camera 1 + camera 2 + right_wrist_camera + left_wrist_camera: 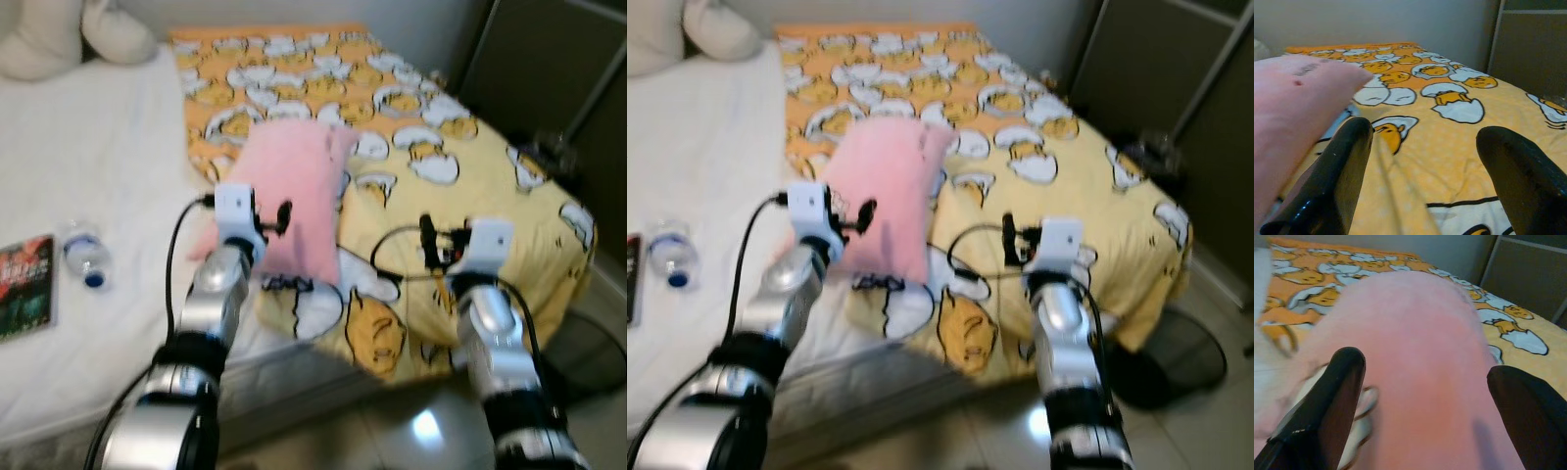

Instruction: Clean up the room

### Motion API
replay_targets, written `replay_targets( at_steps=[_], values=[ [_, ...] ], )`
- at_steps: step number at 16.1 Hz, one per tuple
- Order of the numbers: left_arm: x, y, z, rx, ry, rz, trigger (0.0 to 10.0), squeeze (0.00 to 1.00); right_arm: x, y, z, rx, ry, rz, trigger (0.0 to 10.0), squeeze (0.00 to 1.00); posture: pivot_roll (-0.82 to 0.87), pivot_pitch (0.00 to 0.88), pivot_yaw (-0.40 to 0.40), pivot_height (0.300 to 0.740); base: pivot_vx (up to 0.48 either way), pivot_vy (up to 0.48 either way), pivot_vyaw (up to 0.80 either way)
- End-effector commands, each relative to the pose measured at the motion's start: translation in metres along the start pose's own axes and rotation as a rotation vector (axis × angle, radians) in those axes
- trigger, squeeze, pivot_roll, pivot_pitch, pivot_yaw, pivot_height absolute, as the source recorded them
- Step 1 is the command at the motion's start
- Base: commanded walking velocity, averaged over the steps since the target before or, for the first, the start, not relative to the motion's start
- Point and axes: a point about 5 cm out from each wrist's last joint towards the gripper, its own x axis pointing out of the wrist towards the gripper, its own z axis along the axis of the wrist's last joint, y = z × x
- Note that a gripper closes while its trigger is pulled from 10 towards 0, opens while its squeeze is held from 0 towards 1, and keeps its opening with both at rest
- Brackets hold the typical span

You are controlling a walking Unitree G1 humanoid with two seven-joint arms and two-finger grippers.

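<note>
Pink pillow: soft, light, compressible; lay on yellow patterned blanket near bed middle.

Head views: left gripper spread wide at pillow's near face; right gripper spread wide, empty, over blanket. Judged best gripped on a near edge or corner; plush likely to sag and slip. Water bottle and book lay apart on white sheet. Left wrist view: pillow between parted fingers, contact not discernible. Right wrist view: fingers parted over blanket, pillow beside.
</note>
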Motion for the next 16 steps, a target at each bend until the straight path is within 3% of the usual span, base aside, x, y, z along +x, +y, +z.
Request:
replay_targets(
  at_steps=[1, 4, 5, 9, 16],
  values=[
    [0.005, -0.009, 0.008, -0.051, -0.020, -0.011, 10.0, 0.00, -0.002, -0.010, 0.002, -0.003, -0.005, -0.031, 10.0, 0.00, -0.06, 0.000, -0.016, 0.740, 0.461, 0.000, 0.00],
    [0.004, -0.008, 0.010, -0.029, -0.037, -0.001, 10.0, 0.00, -0.002, -0.005, 0.004, -0.027, -0.010, 0.009, 10.0, 0.00, -0.06, 0.000, -0.015, 0.740, 0.460, 0.000, 0.14],
    [0.005, -0.006, 0.013, 0.026, -0.043, 0.035, 10.0, 0.00, -0.001, -0.002, 0.007, -0.023, -0.021, 0.016, 10.0, 0.00, -0.06, 0.000, -0.016, 0.740, 0.000, 0.000, 0.00],
    [0.008, -0.006, 0.021, 0.078, -0.070, 0.056, 10.0, 0.00, 0.001, -0.002, 0.006, -0.019, -0.008, 0.017, 10.0, 0.00, -0.06, 0.000, -0.019, 0.740, 0.000, 0.000, 0.00],
    [0.006, -0.011, 0.023, 0.033, -0.100, -0.007, 10.0, 0.00, 0.000, -0.002, 0.004, -0.008, 0.004, 0.006, 10.0, 0.00, -0.07, 0.000, -0.016, 0.740, 0.000, 0.069, 0.00]
  ],
)
